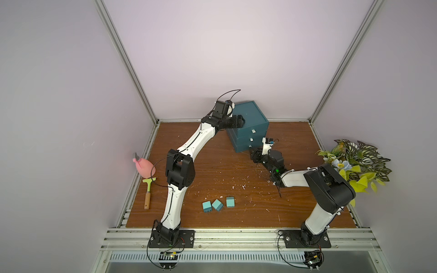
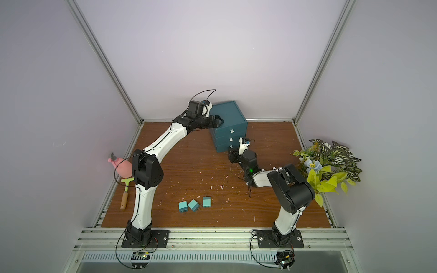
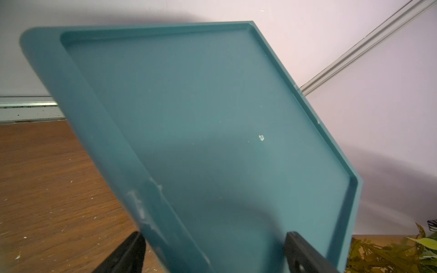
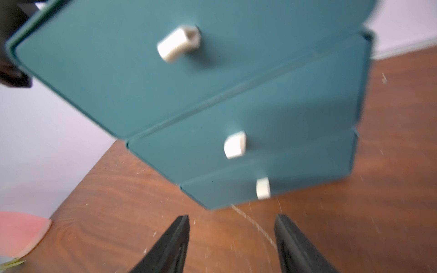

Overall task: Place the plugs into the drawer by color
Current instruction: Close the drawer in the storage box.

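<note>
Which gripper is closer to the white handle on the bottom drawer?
Right. The right gripper hovers open just in front of the bottom handle, not touching; the left gripper straddles the chest's top edge, higher up.

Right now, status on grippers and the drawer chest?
Left gripper open, astride top edge of drawer chest. Right gripper open, empty, facing bottom handle. Three turquoise plugs loose on table; drawers look shut. Nothing blocking handle.

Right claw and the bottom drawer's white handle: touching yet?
Apart. The right wrist view shows the open right claw stopped short of the handle of the bottom drawer, with bare wooden table between them.
</note>
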`<state>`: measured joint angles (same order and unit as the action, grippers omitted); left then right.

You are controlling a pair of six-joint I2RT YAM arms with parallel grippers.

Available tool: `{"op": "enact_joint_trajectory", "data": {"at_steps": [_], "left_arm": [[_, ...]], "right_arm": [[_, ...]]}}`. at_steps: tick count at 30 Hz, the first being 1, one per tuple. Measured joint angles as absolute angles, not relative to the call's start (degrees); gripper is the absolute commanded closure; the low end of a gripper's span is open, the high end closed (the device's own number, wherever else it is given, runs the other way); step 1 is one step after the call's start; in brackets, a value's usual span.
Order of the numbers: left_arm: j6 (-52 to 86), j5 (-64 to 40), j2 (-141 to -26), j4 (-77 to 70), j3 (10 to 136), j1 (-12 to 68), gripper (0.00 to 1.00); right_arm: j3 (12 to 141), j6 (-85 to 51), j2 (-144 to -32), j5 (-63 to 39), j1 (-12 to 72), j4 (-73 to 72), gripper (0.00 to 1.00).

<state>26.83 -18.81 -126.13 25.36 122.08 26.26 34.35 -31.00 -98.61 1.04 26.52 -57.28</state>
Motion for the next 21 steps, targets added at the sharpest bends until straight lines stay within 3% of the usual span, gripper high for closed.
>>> {"op": "enact_joint_trajectory", "data": {"at_steps": [14, 21], "left_arm": [[26.8, -18.8, -125.5, 24.2, 120.7, 26.3, 0.14], [26.8, -18.8, -125.5, 24.2, 120.7, 26.3, 0.13]], "right_arm": [[38.8, -50.2, -114.7, -10.7, 19.0, -70.3, 0.6], [43.7, -56.3, -121.2, -14.0, 18.8, -74.4, 0.61]]}}
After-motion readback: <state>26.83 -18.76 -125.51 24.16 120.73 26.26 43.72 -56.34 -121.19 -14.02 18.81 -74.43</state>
